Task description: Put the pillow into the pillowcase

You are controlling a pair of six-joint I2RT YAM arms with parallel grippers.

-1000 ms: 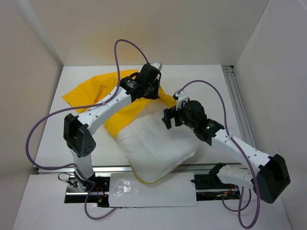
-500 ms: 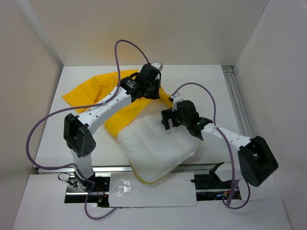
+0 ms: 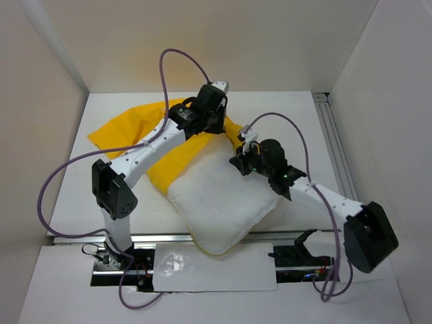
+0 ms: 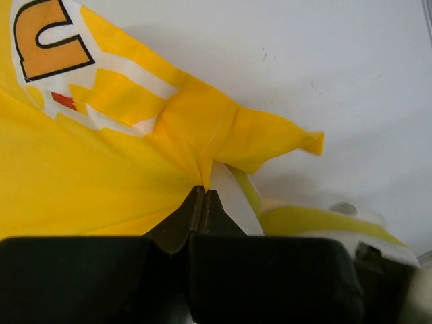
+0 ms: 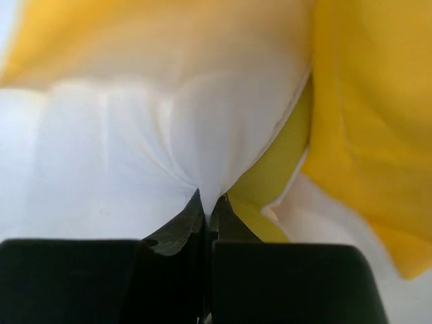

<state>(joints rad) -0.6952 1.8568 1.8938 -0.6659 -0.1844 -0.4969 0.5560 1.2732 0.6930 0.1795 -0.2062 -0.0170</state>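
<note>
One yellow pillowcase (image 3: 125, 128) lay spread across the far left of the worktop (image 3: 290, 111). The only print that could be read was a black-outlined orange shape like a "U" on a white patch, seen from the left wrist. One white pillow (image 3: 219, 202) lay near centre, its far end at the pillowcase. There were two tools: the left tool (image 4: 202, 196) pinched yellow pillowcase fabric, and the right tool (image 5: 206, 202) pinched the pillow's white cover.

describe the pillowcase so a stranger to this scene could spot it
On the white table, look to the far left of centre. The pillowcase is the flat cloth lying there, reaching the pillow. It alone is bright yellow; the puffy pillow is white.
</note>
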